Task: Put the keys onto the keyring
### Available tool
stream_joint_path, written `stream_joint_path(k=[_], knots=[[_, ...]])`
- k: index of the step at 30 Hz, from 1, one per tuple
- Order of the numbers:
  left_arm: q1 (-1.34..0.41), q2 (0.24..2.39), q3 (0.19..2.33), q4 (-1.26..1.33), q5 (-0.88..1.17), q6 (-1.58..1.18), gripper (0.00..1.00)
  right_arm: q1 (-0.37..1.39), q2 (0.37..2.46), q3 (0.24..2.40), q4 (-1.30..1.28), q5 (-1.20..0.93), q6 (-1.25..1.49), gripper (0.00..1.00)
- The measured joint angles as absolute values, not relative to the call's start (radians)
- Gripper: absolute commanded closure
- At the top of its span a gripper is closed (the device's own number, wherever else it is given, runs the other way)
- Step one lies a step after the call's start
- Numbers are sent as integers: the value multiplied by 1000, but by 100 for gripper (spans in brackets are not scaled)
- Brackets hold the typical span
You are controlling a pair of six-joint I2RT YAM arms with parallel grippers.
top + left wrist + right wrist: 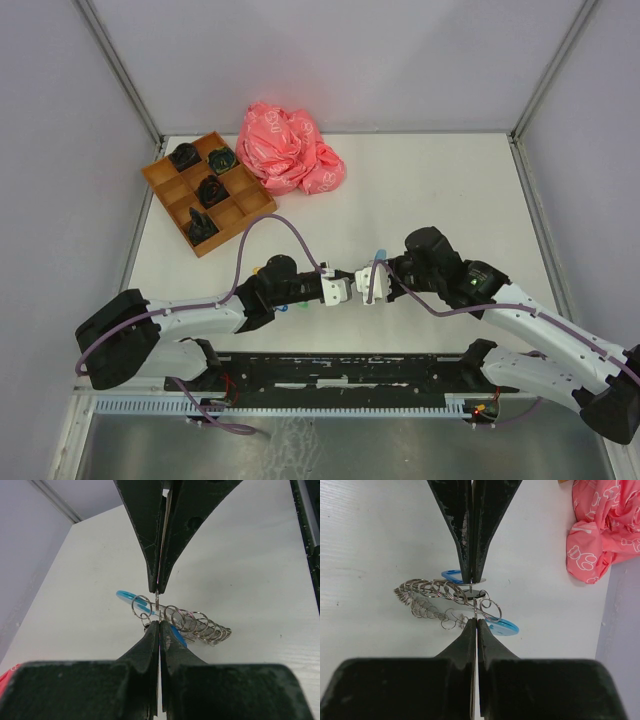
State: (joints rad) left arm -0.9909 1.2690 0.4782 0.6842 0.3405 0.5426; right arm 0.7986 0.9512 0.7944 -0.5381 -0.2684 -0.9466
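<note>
The keyring is a chain of silvery rings [200,625] with a light blue segment [125,596], held up above the white table between my two grippers. In the right wrist view the rings [425,587] trail left, the blue segment [502,626] lies lower right, and a black disc [476,594] sits under the fingertips. My left gripper [157,606] is shut on a thin ring at the chain's end. My right gripper [474,600] is shut on a thin ring too. In the top view both grippers [345,290] [368,284] meet tip to tip. Coloured key tags [285,305] peek out beside the left arm.
A crumpled pink bag [288,148] lies at the back centre. A brown wooden tray [165,178] with compartments holding dark objects stands at the back left. Frame posts rise at the back corners. A black rail runs along the near edge.
</note>
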Motion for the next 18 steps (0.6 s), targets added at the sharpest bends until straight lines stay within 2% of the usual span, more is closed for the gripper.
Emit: stream_joint_path(k=[18], knots=[[-991,1279,482,690,340,542,97,799,951,794,-538,-271,-947,99]])
